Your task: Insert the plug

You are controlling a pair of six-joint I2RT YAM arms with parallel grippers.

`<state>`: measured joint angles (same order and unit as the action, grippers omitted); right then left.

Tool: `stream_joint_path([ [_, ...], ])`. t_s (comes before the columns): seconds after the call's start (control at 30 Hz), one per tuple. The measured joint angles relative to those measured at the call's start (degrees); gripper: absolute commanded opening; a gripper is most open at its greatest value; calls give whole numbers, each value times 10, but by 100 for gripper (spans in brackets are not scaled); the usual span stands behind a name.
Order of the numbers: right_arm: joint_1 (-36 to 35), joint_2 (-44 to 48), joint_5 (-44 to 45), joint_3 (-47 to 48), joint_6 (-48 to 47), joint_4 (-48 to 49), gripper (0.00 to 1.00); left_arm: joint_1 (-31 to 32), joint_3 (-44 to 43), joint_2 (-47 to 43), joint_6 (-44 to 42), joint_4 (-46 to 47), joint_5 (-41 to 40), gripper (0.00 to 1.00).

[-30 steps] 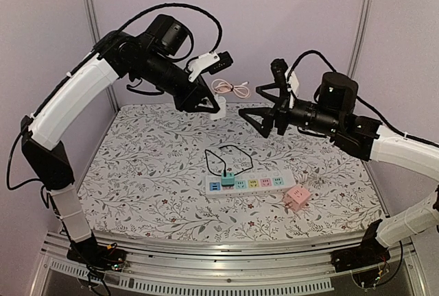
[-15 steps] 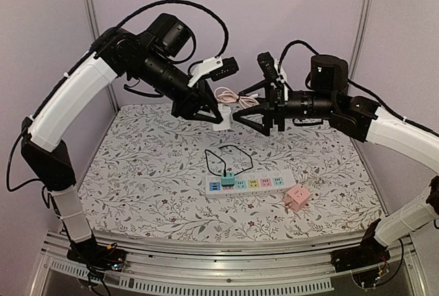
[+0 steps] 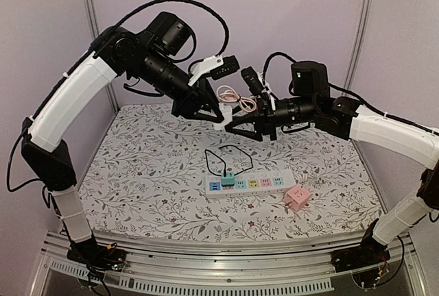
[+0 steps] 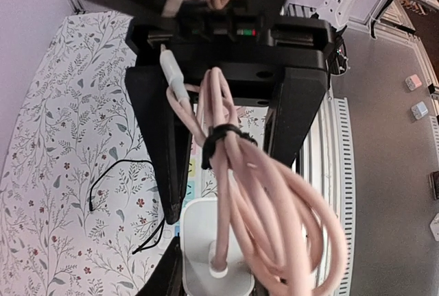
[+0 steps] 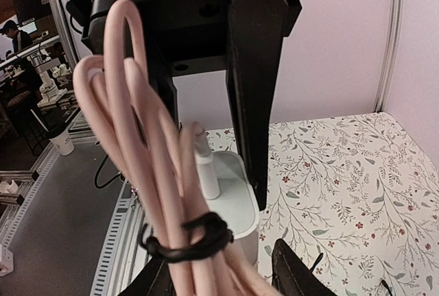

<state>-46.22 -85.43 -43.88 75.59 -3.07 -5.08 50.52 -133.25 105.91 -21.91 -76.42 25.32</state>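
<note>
My left gripper (image 3: 212,111) is raised above the far side of the table and is shut on a white plug (image 4: 212,255) (image 5: 232,196). A coiled pink cable (image 4: 264,207) (image 5: 147,166) runs from the plug, bound by a black tie (image 5: 185,241). My right gripper (image 3: 233,120) faces the left one. Its black fingers (image 4: 158,145) straddle the white plug, and a gap shows at one side. Down on the table lies the white power strip (image 3: 255,184) with coloured sockets.
A green plug (image 3: 228,179) with a thin black cord (image 3: 226,153) sits in the strip's left end. A pink cube adapter (image 3: 298,198) lies just right of the strip. The flowered table cloth (image 3: 151,166) ends at purple walls and corner posts (image 3: 87,8).
My right gripper has swung left up to the left gripper, and its jaws have narrowed around the white plug. The left arm has barely moved.
</note>
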Motion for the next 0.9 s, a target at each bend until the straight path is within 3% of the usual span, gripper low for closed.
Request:
stream_joint_path([
  [0.17,0,0,-5,1,1,0,33,0,0,1,-1,-1,0,0],
  [0.3,0,-1,-9,5,3,0,31,2,1,2,-4,-3,0,0],
  [0.43,0,-3,-18,9,-3,6,4,4,2,3,2,-7,1,0],
  [0.53,0,-4,-23,9,-8,5,0,3,3,3,8,-15,3,3],
  [0.57,0,-5,-25,9,-8,5,0,3,3,3,8,-16,4,18],
  [0.6,0,-5,-28,9,-8,5,0,3,3,3,8,-17,4,45],
  [0.63,0,-5,-29,9,-8,6,0,3,2,3,8,-17,3,64],
  [0.67,0,-5,-30,9,-6,7,0,3,2,3,9,-17,2,73],
  [0.9,0,8,14,-3,8,21,0,0,18,-8,18,3,-62,82],
])
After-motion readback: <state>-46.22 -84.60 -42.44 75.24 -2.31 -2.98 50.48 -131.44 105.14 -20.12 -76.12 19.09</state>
